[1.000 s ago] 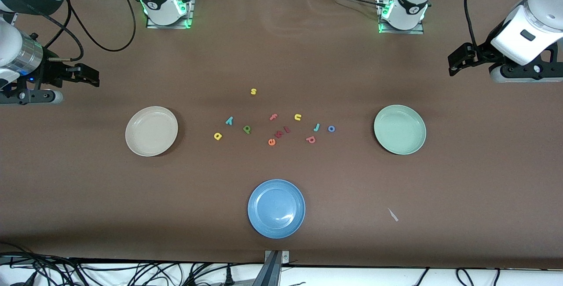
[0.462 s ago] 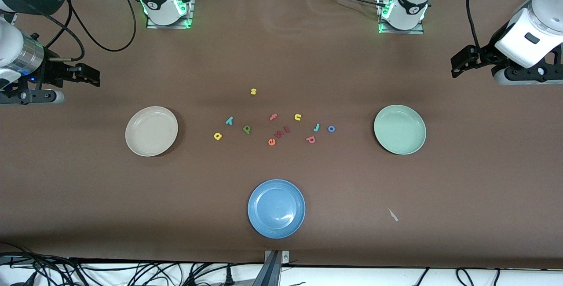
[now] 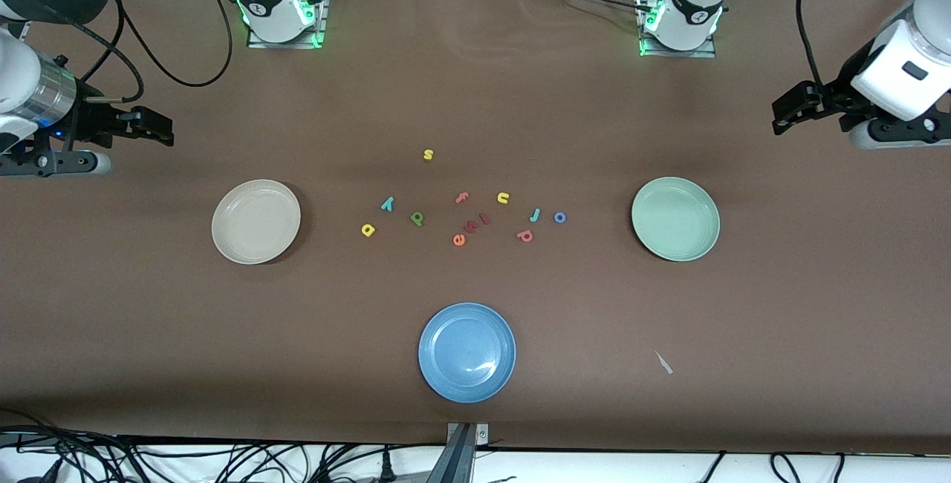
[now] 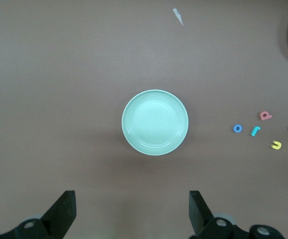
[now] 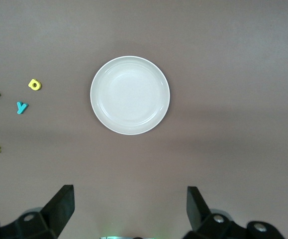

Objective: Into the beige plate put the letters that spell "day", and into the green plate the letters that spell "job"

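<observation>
The left gripper (image 3: 780,120) and right gripper (image 3: 165,134) hang wide open, empty, at the table's ends. Small toy letters y (image 3: 387,204), a (image 3: 368,229), d (image 3: 417,218), j (image 3: 534,215), o (image 3: 559,218), b (image 3: 525,235) lie between the round cream-beige plate (image 3: 255,221) and round mint-green plate (image 3: 674,218).

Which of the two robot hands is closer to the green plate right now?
The left. The left gripper, open, hangs over bare table at the left arm's end, just past the green plate. The right gripper, open, hangs past the beige plate, at the right arm's end.

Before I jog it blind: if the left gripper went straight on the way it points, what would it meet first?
Probably bare table; the left gripper, jaws open, faces down. The green plate lies just ahead, though depth is unclear.
</observation>
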Controlling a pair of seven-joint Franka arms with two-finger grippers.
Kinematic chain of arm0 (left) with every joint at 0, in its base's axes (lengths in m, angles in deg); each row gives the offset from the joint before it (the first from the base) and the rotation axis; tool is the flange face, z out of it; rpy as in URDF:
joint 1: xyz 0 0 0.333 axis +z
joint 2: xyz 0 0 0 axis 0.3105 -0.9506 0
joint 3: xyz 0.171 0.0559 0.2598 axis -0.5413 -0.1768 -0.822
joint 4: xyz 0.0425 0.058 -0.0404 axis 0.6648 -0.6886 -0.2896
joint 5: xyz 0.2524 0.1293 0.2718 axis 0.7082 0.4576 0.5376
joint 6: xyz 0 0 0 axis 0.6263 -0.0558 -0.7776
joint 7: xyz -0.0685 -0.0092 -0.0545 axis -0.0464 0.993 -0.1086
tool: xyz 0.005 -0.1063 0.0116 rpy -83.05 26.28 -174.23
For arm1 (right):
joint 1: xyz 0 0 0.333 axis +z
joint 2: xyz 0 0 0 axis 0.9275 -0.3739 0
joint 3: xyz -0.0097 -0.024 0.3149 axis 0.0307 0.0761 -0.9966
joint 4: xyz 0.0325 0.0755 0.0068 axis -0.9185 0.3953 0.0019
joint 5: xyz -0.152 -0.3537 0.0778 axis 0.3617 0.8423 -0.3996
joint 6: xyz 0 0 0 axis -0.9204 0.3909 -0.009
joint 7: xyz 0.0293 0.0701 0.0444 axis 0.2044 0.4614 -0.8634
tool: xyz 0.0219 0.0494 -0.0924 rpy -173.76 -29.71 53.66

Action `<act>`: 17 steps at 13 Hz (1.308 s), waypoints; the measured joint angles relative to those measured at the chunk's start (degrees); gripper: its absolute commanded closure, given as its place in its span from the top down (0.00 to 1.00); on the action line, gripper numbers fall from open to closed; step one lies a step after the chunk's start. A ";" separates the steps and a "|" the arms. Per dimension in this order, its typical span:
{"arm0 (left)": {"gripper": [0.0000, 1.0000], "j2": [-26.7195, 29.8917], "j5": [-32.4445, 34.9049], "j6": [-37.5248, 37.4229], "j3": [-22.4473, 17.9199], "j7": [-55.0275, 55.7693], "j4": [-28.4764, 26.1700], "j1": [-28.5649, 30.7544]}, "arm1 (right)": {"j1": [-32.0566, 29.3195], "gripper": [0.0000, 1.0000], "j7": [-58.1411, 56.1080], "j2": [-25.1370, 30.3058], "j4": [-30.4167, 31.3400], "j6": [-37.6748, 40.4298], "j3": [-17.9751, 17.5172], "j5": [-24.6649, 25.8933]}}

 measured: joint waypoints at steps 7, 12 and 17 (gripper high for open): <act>1.00 0.00 0.00 4.06 -1.03 -0.04 -0.06 0.13 | 0.00 1.00 0.00 0.00 0.00 0.01 0.00 -0.01; 1.00 0.00 0.00 3.74 -1.10 -0.82 -0.62 0.69 | 0.00 1.00 0.00 -0.01 0.00 0.04 0.00 -0.02; 1.00 0.07 0.00 1.94 -1.05 -1.28 -0.52 1.99 | 0.00 1.00 0.00 -0.01 0.00 0.05 0.00 -0.02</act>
